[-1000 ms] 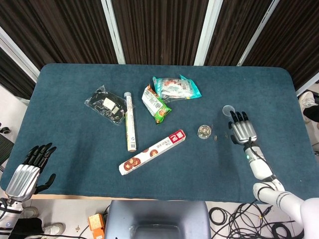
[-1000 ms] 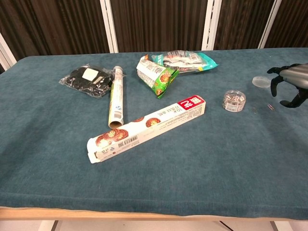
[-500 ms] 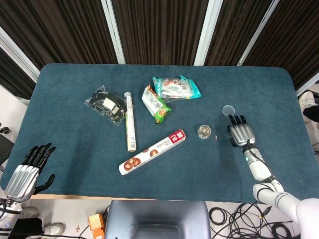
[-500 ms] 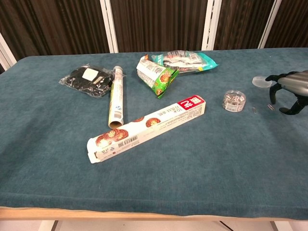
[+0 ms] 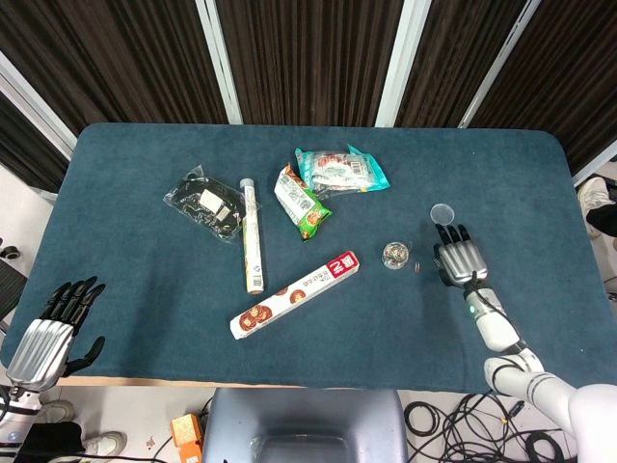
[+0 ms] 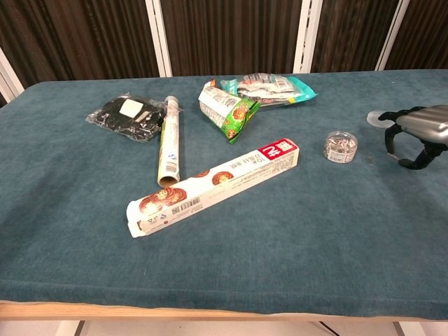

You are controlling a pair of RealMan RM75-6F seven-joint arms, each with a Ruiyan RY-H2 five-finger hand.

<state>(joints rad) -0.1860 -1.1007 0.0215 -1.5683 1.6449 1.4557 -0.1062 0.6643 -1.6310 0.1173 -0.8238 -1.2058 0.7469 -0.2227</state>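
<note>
Right hand (image 5: 459, 258) hovered empty, fingers spread, near small clear round jar (image 5: 394, 255) and clear round lid (image 5: 442, 212).

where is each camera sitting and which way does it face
Head view: high above the near edge, looking steeply down on the table; shows the left hand off the near left corner and the right hand with its forearm.
Chest view: low at the near edge, looking across the tabletop toward the dark slatted wall; only the right hand shows.
Shared: right hand, small clear jar, its lid, biscuit box.
</note>
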